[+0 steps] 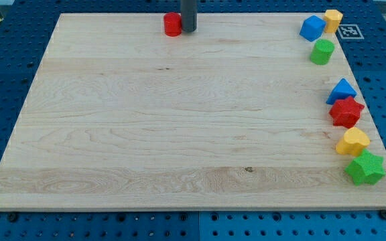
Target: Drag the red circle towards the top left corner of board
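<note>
Wooden board (179,134) lies on the blue desk (5,40). I have no pincer, just my tip (188,30), touching the red circle (172,24) on its right, near the top edge. I should push slowly left, staying right behind its middle.

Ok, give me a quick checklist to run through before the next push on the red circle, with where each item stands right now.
1. My tip sits on the view's right side of the red circle, the correct side for pushing left: ok.
2. Tip against the circle: they look to be touching, but a small gap cannot be ruled out: cannot tell.
3. Path along the top edge toward the top left corner free of blocks: ok.
4. Circle fully on the board: ok, though it is near the top edge, so push left rather than up.
5. Circle at the corner: not ok, it is still around the middle of the top edge.
</note>
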